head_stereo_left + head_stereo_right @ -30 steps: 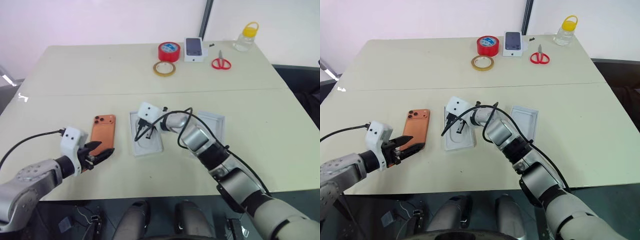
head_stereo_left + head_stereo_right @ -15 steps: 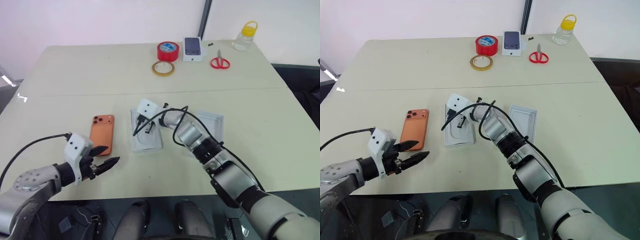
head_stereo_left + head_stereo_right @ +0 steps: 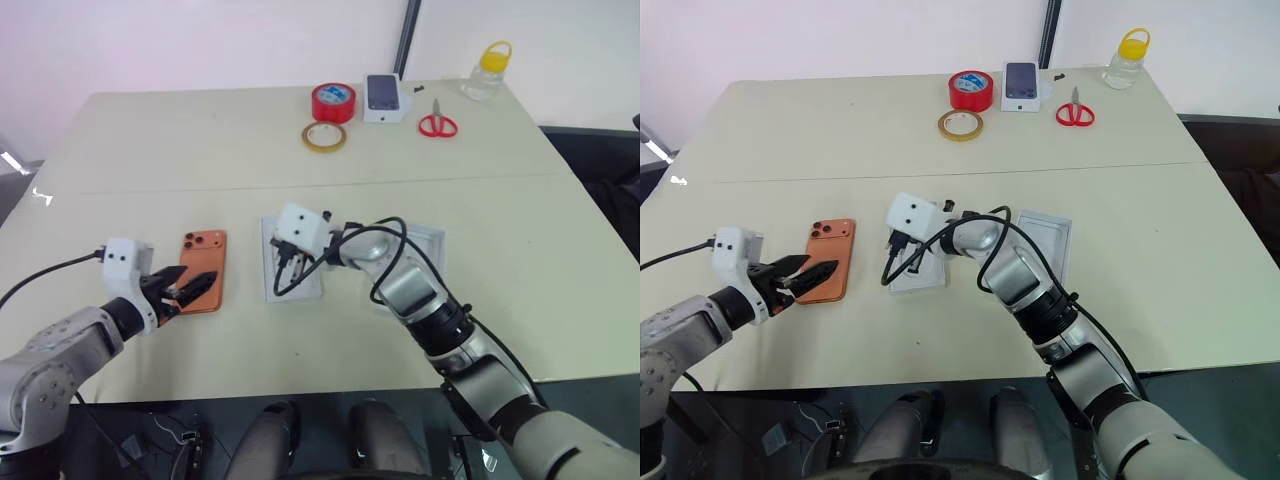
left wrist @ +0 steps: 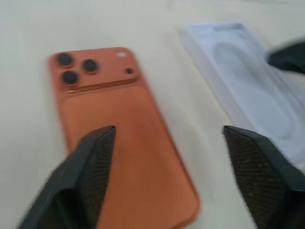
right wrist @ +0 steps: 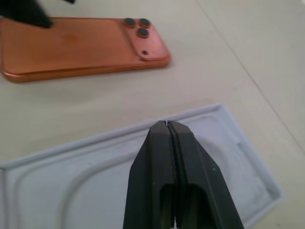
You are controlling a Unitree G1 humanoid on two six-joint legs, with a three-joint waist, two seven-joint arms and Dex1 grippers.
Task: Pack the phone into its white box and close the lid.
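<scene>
Phone (image 3: 202, 271) flat on table (image 3: 180, 150), camera side up, long axis near-to-far, left of white box (image 3: 293, 262); left fingers (image 4: 97, 157) spread over its near end, nearer than clenched right fingers (image 5: 174, 162) above box.

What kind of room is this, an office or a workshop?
Probably a plain test room or lab, not a workshop. A bare beige table stands against white walls, with loose props on it: tape rolls, red scissors, a jar, and an orange phone beside its open white box.
</scene>
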